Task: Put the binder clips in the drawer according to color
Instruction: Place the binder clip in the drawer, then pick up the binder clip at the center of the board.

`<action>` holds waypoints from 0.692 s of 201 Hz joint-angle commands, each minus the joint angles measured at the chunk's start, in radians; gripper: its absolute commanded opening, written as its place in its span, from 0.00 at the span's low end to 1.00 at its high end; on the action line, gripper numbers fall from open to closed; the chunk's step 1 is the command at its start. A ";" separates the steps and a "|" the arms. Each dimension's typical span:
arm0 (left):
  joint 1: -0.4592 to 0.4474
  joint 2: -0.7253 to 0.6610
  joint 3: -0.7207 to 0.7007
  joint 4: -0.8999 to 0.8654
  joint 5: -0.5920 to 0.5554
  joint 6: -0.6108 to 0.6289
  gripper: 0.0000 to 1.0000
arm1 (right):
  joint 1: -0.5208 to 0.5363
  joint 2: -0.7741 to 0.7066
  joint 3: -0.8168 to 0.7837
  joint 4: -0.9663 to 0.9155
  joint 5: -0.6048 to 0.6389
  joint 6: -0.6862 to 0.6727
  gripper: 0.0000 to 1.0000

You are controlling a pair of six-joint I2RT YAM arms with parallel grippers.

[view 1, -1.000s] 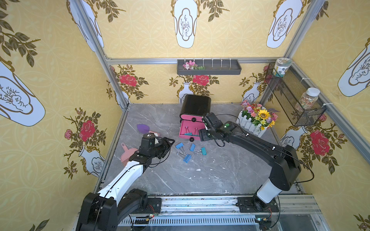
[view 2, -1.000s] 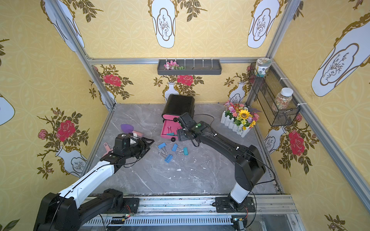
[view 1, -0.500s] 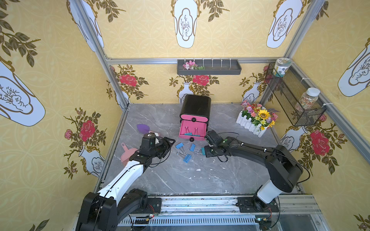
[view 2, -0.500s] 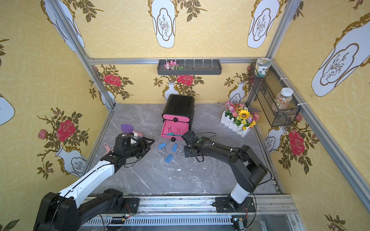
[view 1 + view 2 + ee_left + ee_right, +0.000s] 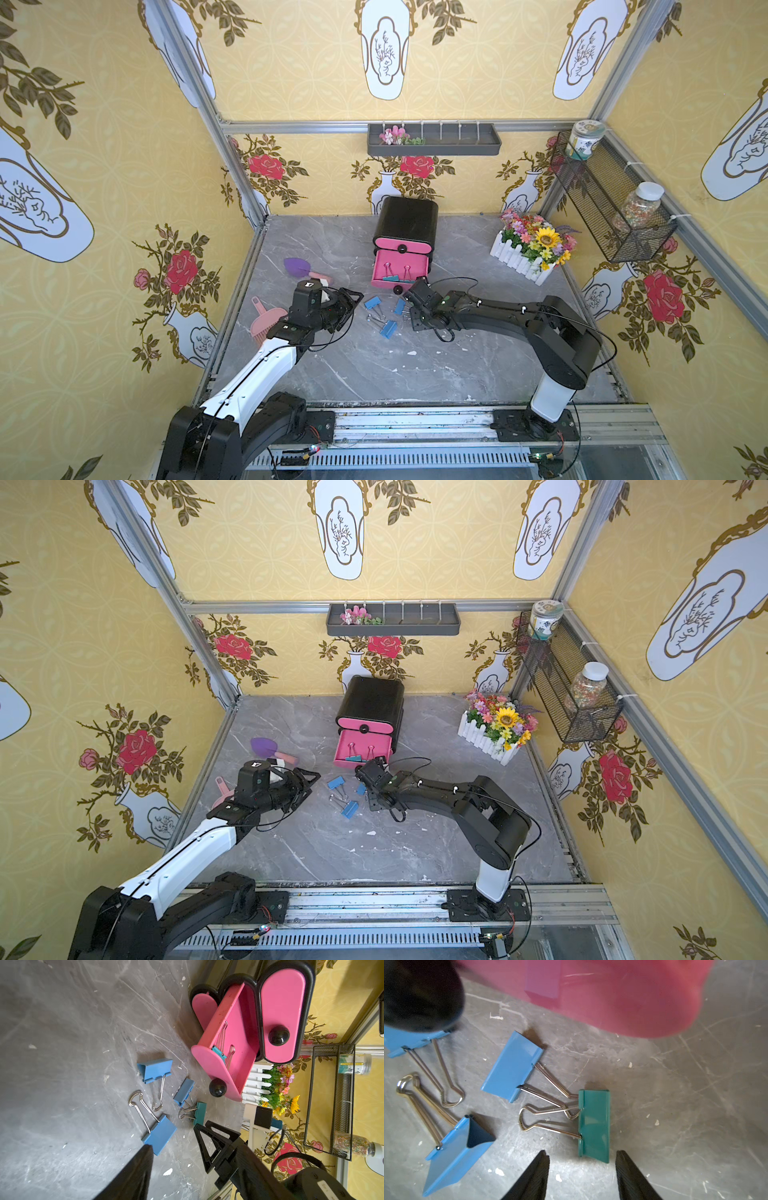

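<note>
Three blue binder clips [image 5: 512, 1068] and one teal clip [image 5: 593, 1126] lie on the bench [image 5: 415, 365]. The teal one's end sits between the spread, empty fingers of the right end effector [image 5: 582, 1152], and the blue ones lie toward the left end effector [image 5: 173, 1136], likewise open and empty. Two more teal clips [image 5: 390, 276] sit in the pulled-out drawer [image 5: 379, 266] just beyond the right end effector, half hidden by its front; the label on the jar [image 5: 585, 139] is unreadable.

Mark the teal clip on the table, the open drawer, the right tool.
teal clip [image 5: 593, 1126], right wrist view, middle of its painted body.
open drawer [image 5: 245, 1022], left wrist view, bare pink floor.
right tool [image 5: 581, 1152], right wrist view, midway between its fingertips.
</note>
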 commanded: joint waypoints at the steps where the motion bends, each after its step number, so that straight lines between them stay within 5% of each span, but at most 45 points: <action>1: 0.000 0.006 -0.001 -0.020 -0.001 0.011 0.70 | 0.002 -0.014 -0.029 0.041 0.038 0.025 0.57; 139: 0.000 0.003 -0.006 -0.023 -0.002 0.010 0.70 | -0.010 0.032 -0.038 0.099 0.032 0.002 0.50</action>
